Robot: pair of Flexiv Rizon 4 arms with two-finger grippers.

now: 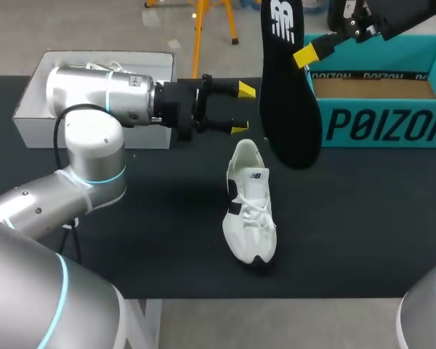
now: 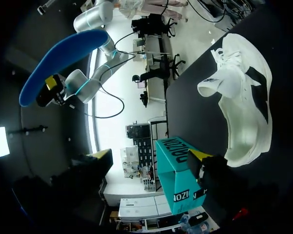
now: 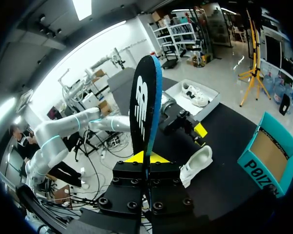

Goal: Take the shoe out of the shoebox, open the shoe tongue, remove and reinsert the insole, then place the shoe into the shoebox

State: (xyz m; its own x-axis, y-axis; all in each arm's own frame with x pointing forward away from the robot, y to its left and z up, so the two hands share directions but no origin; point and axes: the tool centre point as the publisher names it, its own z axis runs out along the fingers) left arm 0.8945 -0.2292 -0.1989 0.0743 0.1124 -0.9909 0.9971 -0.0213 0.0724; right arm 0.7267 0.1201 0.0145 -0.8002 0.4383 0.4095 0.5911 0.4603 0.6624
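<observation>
While right hand [image 3: 146, 157] pinches the insole [image 1: 287, 109], left wrist view reveals its blue face; left hand [image 1: 243, 109] open.

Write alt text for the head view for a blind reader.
The right gripper holds a black insole upright above the table, where a white shoe lies. The left gripper, open, is near the shoe's heel, with a white box behind it and a teal shoebox at the right.

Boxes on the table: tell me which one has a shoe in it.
The white box at the table's left: a white shoe lies inside it. The teal shoebox at the right shows only its bare brown floor.
</observation>
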